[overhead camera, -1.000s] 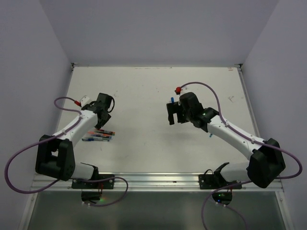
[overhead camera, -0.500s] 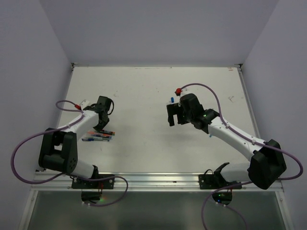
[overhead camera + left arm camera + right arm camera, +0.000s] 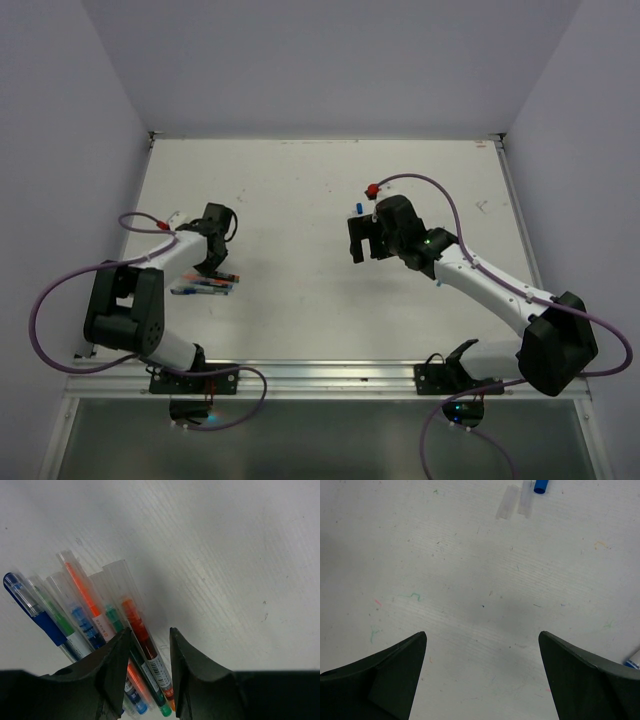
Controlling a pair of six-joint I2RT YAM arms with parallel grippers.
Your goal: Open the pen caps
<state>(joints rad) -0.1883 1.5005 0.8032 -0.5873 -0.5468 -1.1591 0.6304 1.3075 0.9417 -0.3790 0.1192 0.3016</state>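
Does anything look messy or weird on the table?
A blue cap and two clear caps lie loose near the right end effector, far from the pens bunched at the left end effector.

Found one blue cap (image 3: 540, 486), short and cylindrical, lying loose on its side on the white table (image 3: 470, 605). Noted a clear cap (image 3: 507, 509) and a second clear cap (image 3: 525, 504) just beside it, both flat, roughly parallel and close together. Recorded further clear caps (image 3: 116, 575) fitted on the far ends of the bunched pens (image 3: 137, 635), fanned side by side.
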